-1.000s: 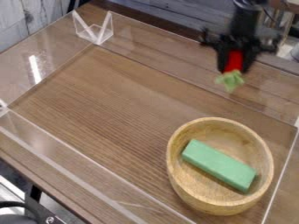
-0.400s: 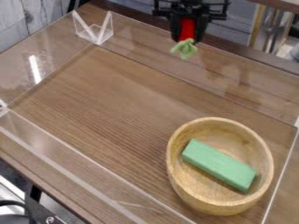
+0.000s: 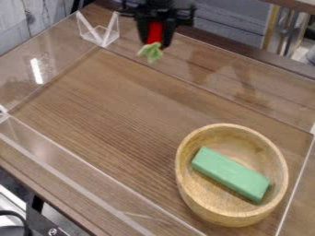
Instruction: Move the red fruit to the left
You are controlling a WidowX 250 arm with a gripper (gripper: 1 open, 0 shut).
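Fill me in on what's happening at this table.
A single robot arm's gripper is shut on the red fruit, holding it above the wooden table near the far edge, green leafy end hanging down. It has carried the fruit leftward across the picture over the last second. The wooden bowl at the near right holds a green block, untouched.

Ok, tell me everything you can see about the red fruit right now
The red fruit is small, glossy and oblong, likely plastic, with a green leafy end pointing down. It hangs upright in the gripper, whose dark jaws clamp its upper part, so only part of the red shows. It sits above the far left area of the wooden table, touching nothing else, near a clear stand.
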